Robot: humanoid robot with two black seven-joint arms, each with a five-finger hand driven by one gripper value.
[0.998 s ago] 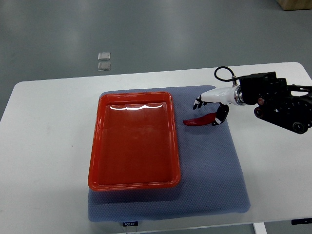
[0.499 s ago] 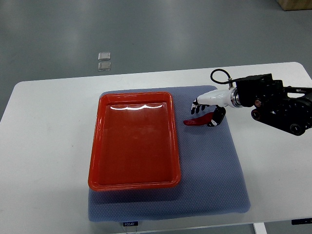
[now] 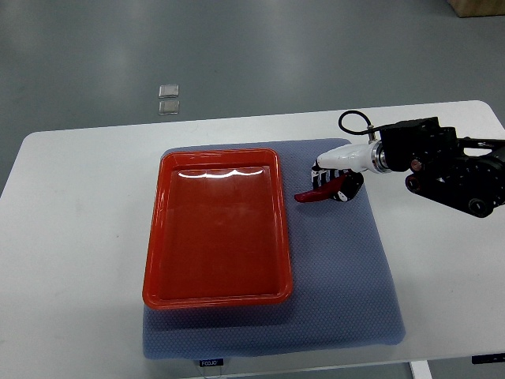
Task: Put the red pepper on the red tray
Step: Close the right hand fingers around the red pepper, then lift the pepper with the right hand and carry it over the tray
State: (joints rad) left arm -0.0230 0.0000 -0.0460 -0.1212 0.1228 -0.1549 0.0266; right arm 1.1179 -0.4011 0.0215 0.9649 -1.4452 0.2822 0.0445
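A slim red pepper (image 3: 316, 194) lies on the blue-grey mat (image 3: 339, 268), just right of the red tray (image 3: 217, 229). My right hand (image 3: 331, 184) comes in from the right edge and sits over the pepper's thick end, its white and black fingers curled down around it. The pepper's pointed tip sticks out to the left, toward the tray's right rim. The tray is bare inside. My left arm does not show.
The mat lies on a white table (image 3: 79, 237) whose edges run close to the picture's sides. Two small clear squares (image 3: 168, 99) rest on the grey floor beyond the table's far edge.
My right hand has slid slightly left and its fingers have closed down onto the pepper; before, they were spread above it. The pepper has hardly moved.
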